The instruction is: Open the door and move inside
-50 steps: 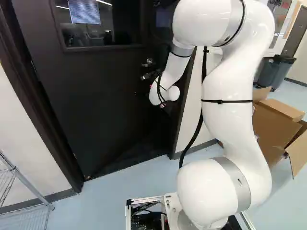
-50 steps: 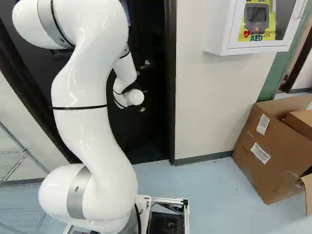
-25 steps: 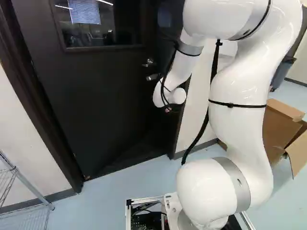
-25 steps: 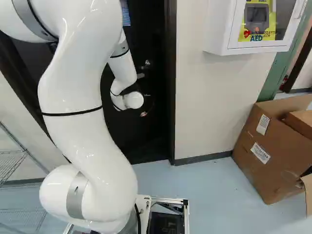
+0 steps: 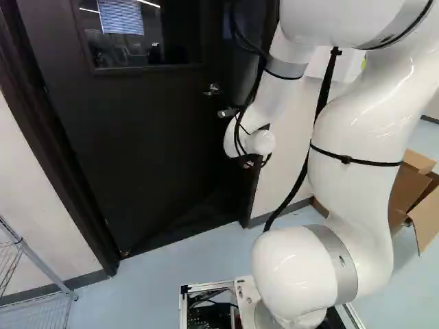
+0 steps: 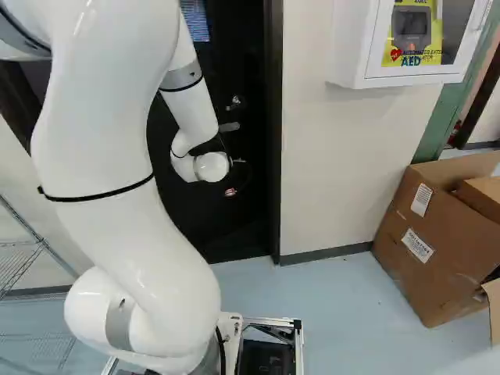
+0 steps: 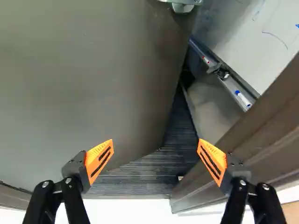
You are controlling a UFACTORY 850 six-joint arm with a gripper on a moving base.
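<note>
The gripper [image 5: 251, 162] shows only as a small dark part below the wrist in the left base view, near the dark door [image 5: 151, 144]. Above it is the metal lever handle [image 5: 227, 112]. In the wrist view the gripper [image 7: 155, 151] stands open with nothing between its pads. Ahead lies the door's face [image 7: 88, 79], standing ajar, with part of the handle [image 7: 183, 5] farther off. Between the door's edge and the brown frame [image 7: 261, 128] is a gap, and the right finger reaches in front of the frame.
Through the gap appear a whiteboard [image 7: 252, 37] and its marker tray [image 7: 233, 88]. Dark ribbed flooring [image 7: 140, 175] lies at the threshold. A wire rack [image 5: 34, 274] stands at the left. Cardboard boxes [image 6: 437, 234] and a white wall cabinet [image 6: 359, 47] are at the right.
The arm has leaned back, away from the door. Its wrist has shifted right and slightly down in the left base view, away from the handle. The base has not moved, and no door movement shows.
</note>
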